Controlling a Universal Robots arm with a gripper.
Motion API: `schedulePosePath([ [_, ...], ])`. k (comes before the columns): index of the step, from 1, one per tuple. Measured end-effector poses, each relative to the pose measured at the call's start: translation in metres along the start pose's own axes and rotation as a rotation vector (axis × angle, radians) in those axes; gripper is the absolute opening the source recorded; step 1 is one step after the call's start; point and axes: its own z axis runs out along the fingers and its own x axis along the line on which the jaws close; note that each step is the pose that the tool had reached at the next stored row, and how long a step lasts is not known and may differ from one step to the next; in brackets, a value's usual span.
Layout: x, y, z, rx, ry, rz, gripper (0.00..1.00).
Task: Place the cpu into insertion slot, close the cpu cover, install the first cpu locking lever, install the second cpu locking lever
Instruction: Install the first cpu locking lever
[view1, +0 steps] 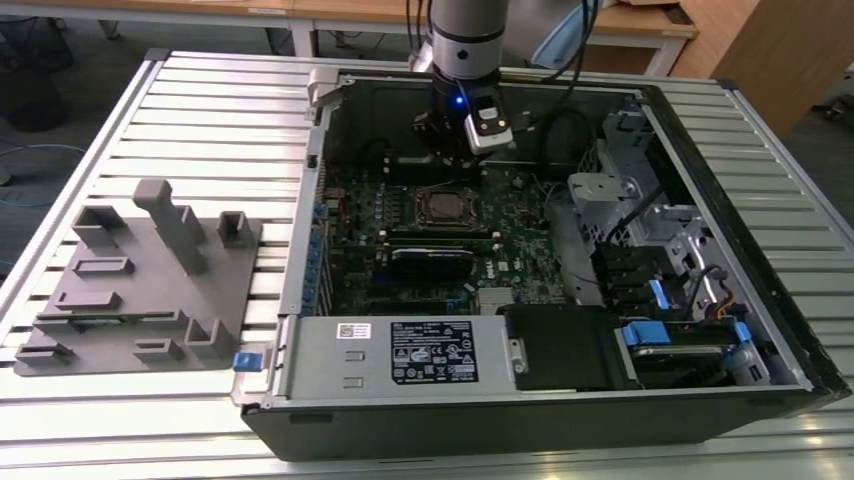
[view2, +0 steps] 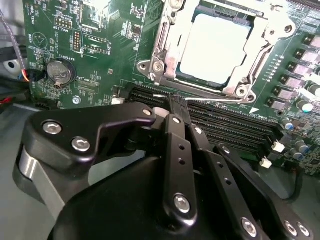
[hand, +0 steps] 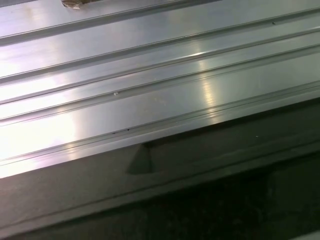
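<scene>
Judging first-lever step in hand: cpu (view2: 215, 42) seated in insertion slot (view2: 227, 16), cpu cover (view2: 165, 55) down over it. Jaws pinched together, empty, tips just beside locking lever (view2: 215, 98). I'd need firm, accurate push.

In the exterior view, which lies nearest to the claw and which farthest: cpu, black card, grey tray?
1. cpu, in the socket, just beside the claw.
2. black card, beyond the socket.
3. grey tray, outside the case, at the exterior view's left.
</scene>
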Motion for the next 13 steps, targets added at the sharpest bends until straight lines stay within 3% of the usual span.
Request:
schedulePosePath([
  [5,0.0,-0.0001,0.0,-0.0019,-0.0029,0.007,0.11],
  [10,0.0021,-0.0006,-0.0003,-0.0084,-0.0107,0.013,0.11],
  [12,0.0041,-0.0012,-0.0003,-0.0098,-0.0156,0.013,0.11],
  [13,0.0067,-0.0025,0.0003,-0.0128,-0.0269,0.012,0.11],
])
